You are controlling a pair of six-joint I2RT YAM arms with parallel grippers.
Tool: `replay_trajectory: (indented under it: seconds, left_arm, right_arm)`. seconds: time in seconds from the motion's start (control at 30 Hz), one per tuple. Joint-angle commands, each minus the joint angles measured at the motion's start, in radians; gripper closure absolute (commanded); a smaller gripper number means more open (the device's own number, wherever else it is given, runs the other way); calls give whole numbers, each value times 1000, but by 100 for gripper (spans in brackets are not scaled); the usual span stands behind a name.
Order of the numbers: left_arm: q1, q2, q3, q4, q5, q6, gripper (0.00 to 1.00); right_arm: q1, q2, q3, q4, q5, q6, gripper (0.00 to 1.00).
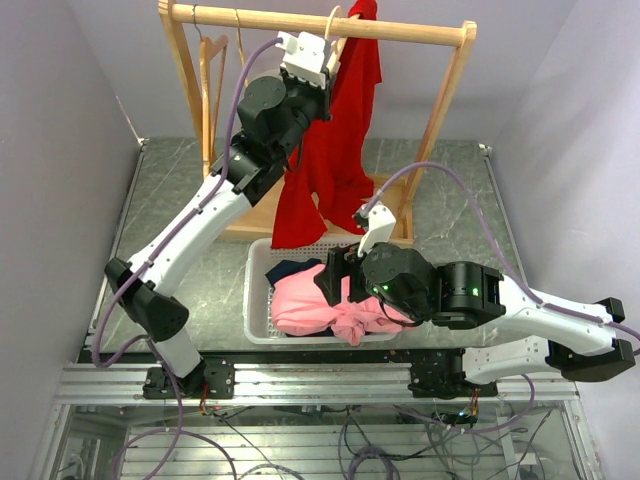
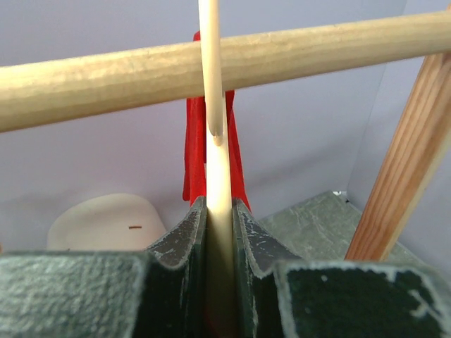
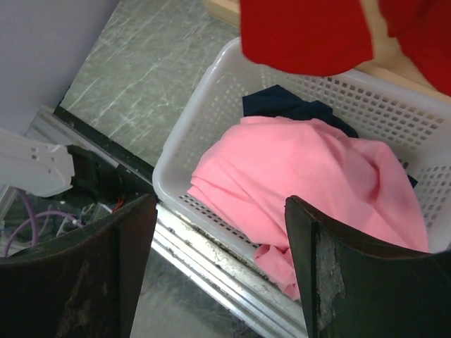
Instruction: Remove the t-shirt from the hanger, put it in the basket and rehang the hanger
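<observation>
A red t-shirt hangs from a pale wooden hanger whose hook sits over the rack's top rail. My left gripper is up at the rail, shut on the hanger's near arm. In the left wrist view the hanger runs up between the left gripper pads, with the hook over the rail and red t-shirt cloth behind. My right gripper hovers open and empty over the basket; in its wrist view the right gripper stands below the t-shirt's hem.
A white perforated basket in front of the rack holds a pink garment and a dark navy one. Empty wooden hangers hang at the rail's left end. The rack's slanted legs flank the shirt. Grey walls stand on both sides.
</observation>
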Motion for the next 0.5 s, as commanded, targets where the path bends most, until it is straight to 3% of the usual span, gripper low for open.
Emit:
replay_trajectory:
  seconds: [0.0, 0.1, 0.23, 0.47]
  left_arm:
    - [4, -106, -41, 2, 5, 19, 93]
    - [4, -157, -54, -129, 17, 20, 93]
    - [4, -199, -24, -317, 27, 21, 93]
    - [4, -261, 26, -554, 100, -28, 93]
  right_arm:
    - [3, 6, 44, -3, 116, -18, 26]
    - [-30, 49, 103, -51, 173, -32, 25]
    - [-235, 88, 138, 12, 26, -138, 24]
    - [-462, 160, 260, 121, -77, -311, 25]
